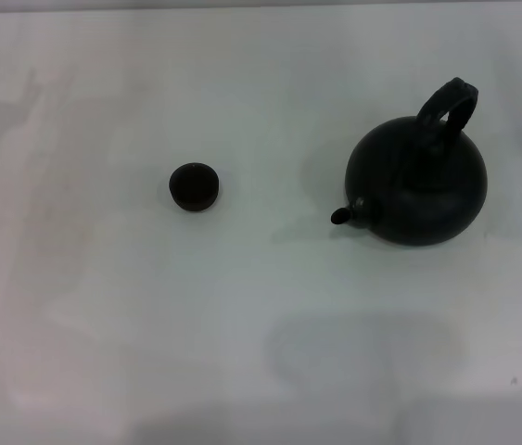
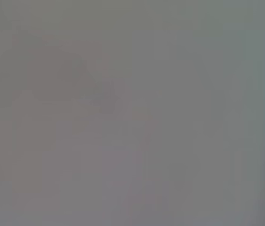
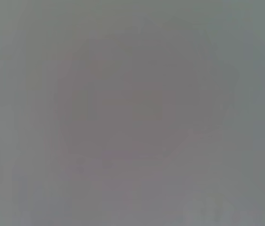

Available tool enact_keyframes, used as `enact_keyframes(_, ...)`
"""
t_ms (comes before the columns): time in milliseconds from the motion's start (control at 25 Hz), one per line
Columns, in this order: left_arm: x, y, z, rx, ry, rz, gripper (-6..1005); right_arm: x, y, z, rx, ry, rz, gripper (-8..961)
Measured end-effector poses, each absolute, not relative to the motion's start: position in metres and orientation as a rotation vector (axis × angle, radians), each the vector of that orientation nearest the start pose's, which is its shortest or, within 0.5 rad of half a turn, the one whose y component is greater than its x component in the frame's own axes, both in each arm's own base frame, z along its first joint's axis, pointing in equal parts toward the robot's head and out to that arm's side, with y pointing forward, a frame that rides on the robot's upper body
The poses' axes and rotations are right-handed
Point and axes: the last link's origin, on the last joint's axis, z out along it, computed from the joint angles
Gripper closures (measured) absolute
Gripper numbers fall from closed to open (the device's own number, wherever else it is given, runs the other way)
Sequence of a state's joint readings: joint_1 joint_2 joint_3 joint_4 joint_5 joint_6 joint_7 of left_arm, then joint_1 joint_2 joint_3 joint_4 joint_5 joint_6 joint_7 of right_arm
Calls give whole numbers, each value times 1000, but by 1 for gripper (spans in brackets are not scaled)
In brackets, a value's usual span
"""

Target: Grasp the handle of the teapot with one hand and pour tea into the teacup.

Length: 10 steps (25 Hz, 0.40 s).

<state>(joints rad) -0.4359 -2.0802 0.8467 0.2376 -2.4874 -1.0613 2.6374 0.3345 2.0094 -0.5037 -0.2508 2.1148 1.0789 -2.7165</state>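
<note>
Neither the left hand nor the right hand shows in any view, so whether they are open or closed cannot be told; both wrist views give only blank grey. The large round black teapot point(image 1: 416, 185) stands on the right of the pale white worktop point(image 1: 242, 324), its arched black handle point(image 1: 450, 109) upright and its spout towards the small dark round teacup point(image 1: 194, 186), well apart to the left. The right hand looks better placed: it should come down over the arch and close across its top. No room shows beyond the worktop.

Open table point(image 1: 242, 315) separates teacup point(image 1: 194, 186) from teapot point(image 1: 418, 185).
</note>
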Motion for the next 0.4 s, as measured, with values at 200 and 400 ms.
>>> enact_keyframes(200, -346, 353, 33, -1557, -631, -754, 107, 411, 309, 86, -1523, 540, 462, 285)
enact_keyframes(400, -344, 354, 27, -1571, -644, -756, 107, 408, 313, 87, -1532, 509, 441, 285)
